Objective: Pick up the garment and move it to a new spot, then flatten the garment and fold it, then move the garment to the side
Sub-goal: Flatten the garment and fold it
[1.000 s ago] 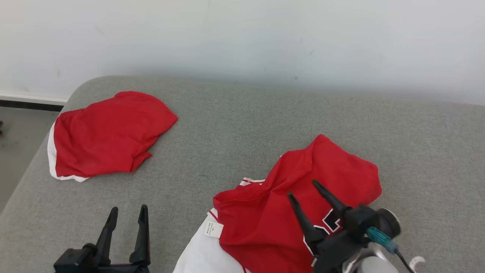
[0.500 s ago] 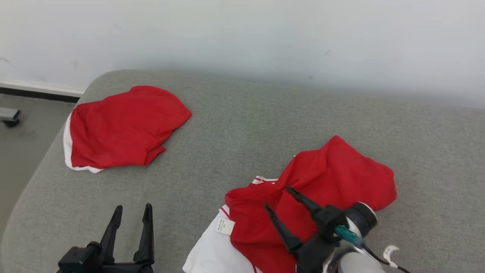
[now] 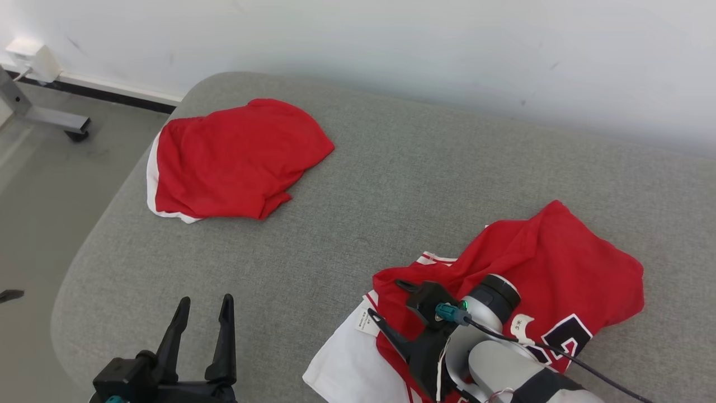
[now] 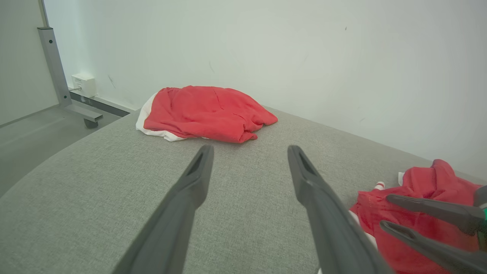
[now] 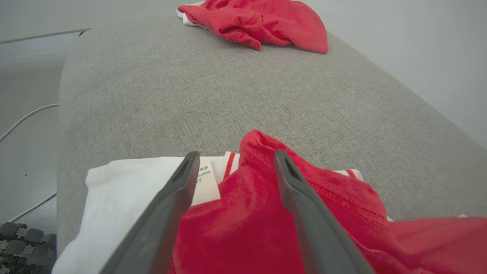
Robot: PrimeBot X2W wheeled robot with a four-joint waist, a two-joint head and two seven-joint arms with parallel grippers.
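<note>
– Garment (image 3: 565, 263), the crumpled red jersey with a white panel and dark, white-edged numerals: where did it lie?

– On the grey fabric-covered surface (image 3: 425, 168), at its near right part in the head view, bunched rather than flat. The white panel stuck out at the near left edge, and a small white printed label (image 3: 366, 322) lay on it.

– And the right gripper (image 3: 384, 298)?

– It was over that same near left edge of the garment, its two dark fingers spread wide and pinching nothing. In the right wrist view a raised red fold sat between them, and the label was just beside the finger on that view's left. Whether the tips touched the cloth, I could not tell. A dark cable with a teal plug (image 3: 447, 312) ran from its wrist.

– The left gripper (image 3: 205, 298)?

– It was low at the near left, above bare grey fabric and well apart from the garment. Its fingers were likewise spread, with nothing between them.

– Anything else on the surface?

– A second red cloth bundle with a white edge (image 3: 240, 159) lay loosely folded at the far left corner, well apart from the jersey. Behind ran a pale wall (image 3: 391, 39). Left of the surface lay grey floor (image 3: 45, 184), with a grey metal leg on a castor (image 3: 47, 115) and a small white box (image 3: 28, 53) at the wall's foot.
</note>
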